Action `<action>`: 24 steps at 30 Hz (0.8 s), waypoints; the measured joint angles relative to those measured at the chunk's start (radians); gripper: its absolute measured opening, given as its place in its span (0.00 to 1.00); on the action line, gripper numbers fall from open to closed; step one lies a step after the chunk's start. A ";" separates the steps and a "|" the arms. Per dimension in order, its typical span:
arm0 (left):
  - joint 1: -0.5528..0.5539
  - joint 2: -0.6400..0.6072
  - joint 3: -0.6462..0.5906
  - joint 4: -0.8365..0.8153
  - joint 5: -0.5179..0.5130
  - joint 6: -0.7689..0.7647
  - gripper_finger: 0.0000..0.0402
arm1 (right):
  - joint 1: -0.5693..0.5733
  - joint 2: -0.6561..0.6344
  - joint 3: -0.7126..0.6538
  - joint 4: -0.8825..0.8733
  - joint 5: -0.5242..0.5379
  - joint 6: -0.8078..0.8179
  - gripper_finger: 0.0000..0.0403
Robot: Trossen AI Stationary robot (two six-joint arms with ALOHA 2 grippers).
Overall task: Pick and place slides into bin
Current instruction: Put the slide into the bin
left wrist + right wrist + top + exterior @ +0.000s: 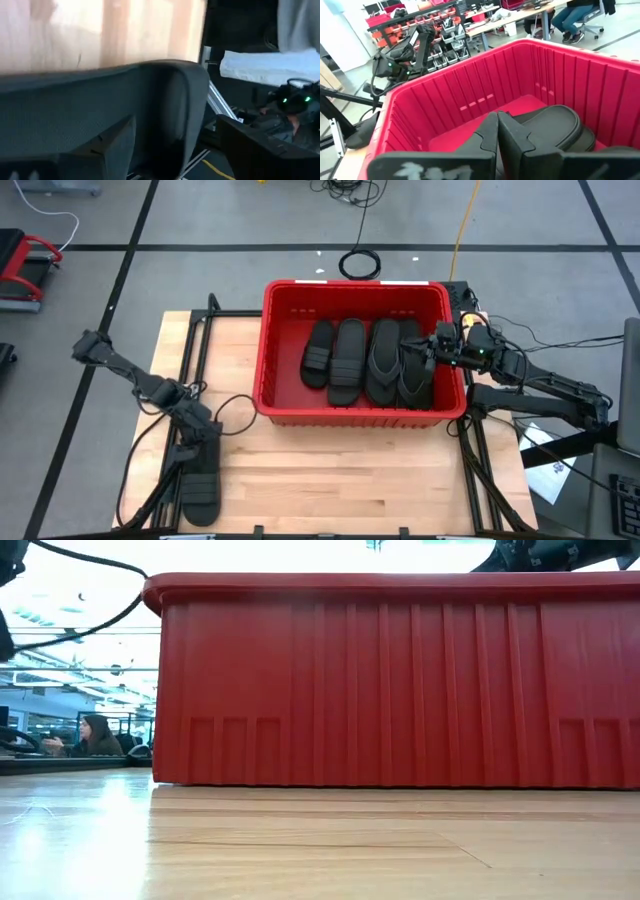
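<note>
Left gripper [193, 442], fingers spread, apparently straddles a slide [200, 485] on the table's left, ready to grasp. Right gripper [432, 352] hovers closed, empty, over the bin [355, 415].

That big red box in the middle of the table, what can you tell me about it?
The bin is a large rectangular red tub that looks like plastic, open-topped, with ribbed walls and a rolled rim. It stands upright on the wooden table, toward its far edge. Four black slides lie side by side on its floor, toes pointing the same way. The right gripper, fingers shut, hangs over its right side; nothing else reaches into it.
</note>
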 joint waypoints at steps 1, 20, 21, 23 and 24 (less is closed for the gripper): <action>-0.008 0.004 -0.016 0.027 0.000 -0.039 0.69 | 0.000 0.000 0.000 0.000 0.003 -0.009 0.01; -0.253 0.010 -0.074 0.226 -0.120 -0.311 0.71 | 0.000 0.000 0.000 0.000 0.028 -0.031 0.01; -0.259 0.010 -0.074 0.227 -0.133 -0.316 0.71 | 0.000 0.000 0.000 0.000 0.028 -0.031 0.01; -0.266 0.016 -0.074 0.228 -0.158 -0.322 0.71 | 0.000 0.000 0.000 0.000 0.028 -0.031 0.01; -0.270 0.022 -0.074 0.232 -0.168 -0.326 0.71 | 0.000 0.000 0.000 0.000 0.028 -0.031 0.01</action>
